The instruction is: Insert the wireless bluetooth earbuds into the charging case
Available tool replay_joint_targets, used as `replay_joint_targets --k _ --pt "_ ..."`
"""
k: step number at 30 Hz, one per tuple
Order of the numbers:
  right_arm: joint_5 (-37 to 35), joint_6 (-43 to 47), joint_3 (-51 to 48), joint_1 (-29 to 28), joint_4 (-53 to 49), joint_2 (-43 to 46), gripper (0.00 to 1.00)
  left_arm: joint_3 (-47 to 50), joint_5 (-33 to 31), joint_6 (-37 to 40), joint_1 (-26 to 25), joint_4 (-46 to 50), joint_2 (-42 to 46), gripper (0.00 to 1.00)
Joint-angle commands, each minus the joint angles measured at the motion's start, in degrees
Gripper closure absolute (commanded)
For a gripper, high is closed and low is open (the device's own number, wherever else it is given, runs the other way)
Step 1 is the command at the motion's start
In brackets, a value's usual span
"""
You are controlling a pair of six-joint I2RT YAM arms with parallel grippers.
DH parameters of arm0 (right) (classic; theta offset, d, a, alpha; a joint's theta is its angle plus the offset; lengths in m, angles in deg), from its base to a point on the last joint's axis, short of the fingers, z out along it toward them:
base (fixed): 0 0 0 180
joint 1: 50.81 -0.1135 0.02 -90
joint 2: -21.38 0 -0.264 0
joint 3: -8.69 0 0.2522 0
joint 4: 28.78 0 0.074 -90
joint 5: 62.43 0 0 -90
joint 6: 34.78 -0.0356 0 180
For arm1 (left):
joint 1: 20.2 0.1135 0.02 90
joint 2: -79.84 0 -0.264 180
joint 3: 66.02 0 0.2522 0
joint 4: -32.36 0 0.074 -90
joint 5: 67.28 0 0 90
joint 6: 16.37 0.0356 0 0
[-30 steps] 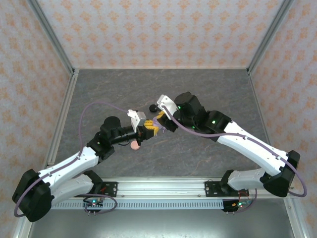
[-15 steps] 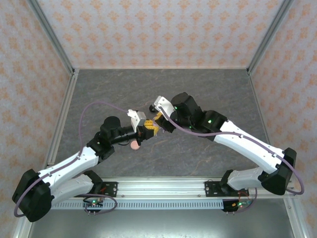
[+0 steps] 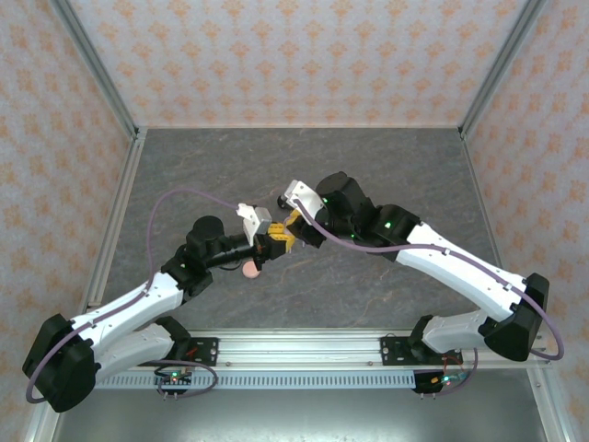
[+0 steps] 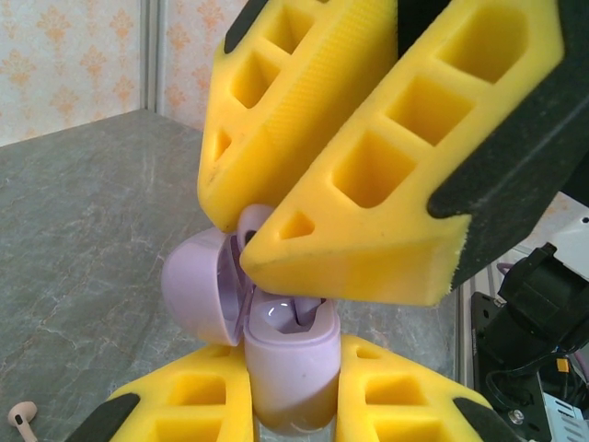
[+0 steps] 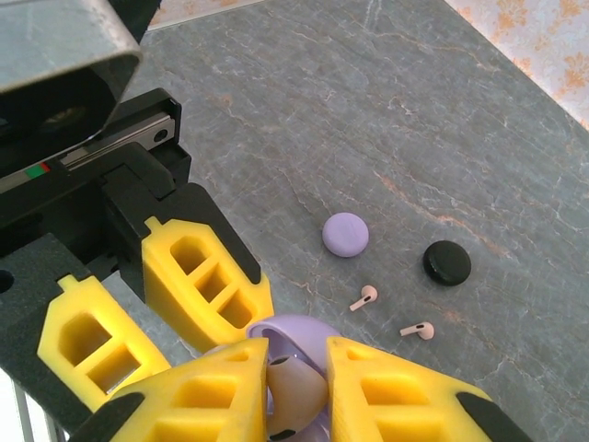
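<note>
We see the left gripper (image 3: 277,244) clamped narrowly on the body of a small lilac plastic charging case (image 4: 287,359), which stands upright between its yellow fingers. The rounded lid hangs open toward 9 o'clock in the left wrist view.

The right gripper (image 5: 296,354) comes at the case from 12 o'clock in that view, its yellow fingertips touching the open mouth. Its fingers are pinched close, and between them we make out a pale purple earbud (image 5: 298,391) sitting right at the case's cavity. We cannot tell how deep it sits.

On the grey marbled tabletop (image 5: 414,110), at 2 o'clock from the case in the right wrist view, lie a round lilac disc (image 5: 345,233) and a round black disc (image 5: 447,262). Two pale pink stemmed earbuds (image 5: 364,296) lie near them, apart from each other. From above, a round pink disc (image 3: 250,270) lies at 7 o'clock of the left gripper.
</note>
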Motion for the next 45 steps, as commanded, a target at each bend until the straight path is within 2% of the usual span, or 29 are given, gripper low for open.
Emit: replay_joint_targets --k 1,8,14,19,22,27,32,38,40,42,45 --pt "3.3 -0.5 1.0 -0.4 -1.0 -0.4 0.77 -2.1 0.7 -0.3 -0.7 -2.3 1.5 1.0" --pt "3.6 -2.8 3.2 -0.3 -0.6 -0.1 0.69 -1.8 0.6 -0.3 -0.7 -2.2 1.9 1.0" --pt "2.5 -7.5 6.3 1.2 -0.8 0.5 0.59 -1.6 0.4 -0.3 -0.8 -2.3 2.5 1.0" --pt "9.9 -15.2 6.1 5.9 0.8 2.4 0.51 -1.0 -0.7 -0.1 -0.8 -3.1 4.1 1.0" --pt "12.6 -20.8 6.7 7.4 -0.7 2.5 0.5 -0.8 -2.0 0.9 -0.9 -3.3 5.1 1.0" --pt "9.8 -25.3 11.0 7.6 -8.4 1.9 0.51 -0.4 -4.8 4.5 -1.2 -5.3 5.8 1.0" --pt "8.5 -26.3 12.3 7.6 -10.6 3.6 0.51 -1.4 -7.7 8.2 -1.3 -6.3 6.5 1.0" --pt "12.0 -25.2 14.2 7.5 -11.0 3.5 0.5 -3.2 -8.0 11.7 -1.5 -5.9 7.0 1.0" --pt "10.4 -24.8 14.4 7.5 -11.3 3.3 0.5 -3.8 -7.8 12.1 -1.5 -5.3 7.1 1.0" --pt "9.6 -24.8 14.1 7.6 -10.9 3.3 0.43 -4.3 -7.1 12.0 -1.5 -4.8 7.1 1.0" --pt "13.0 -25.6 12.4 7.9 -7.5 3.8 0.31 -5.0 -5.8 11.6 -1.6 -3.9 7.1 1.0"
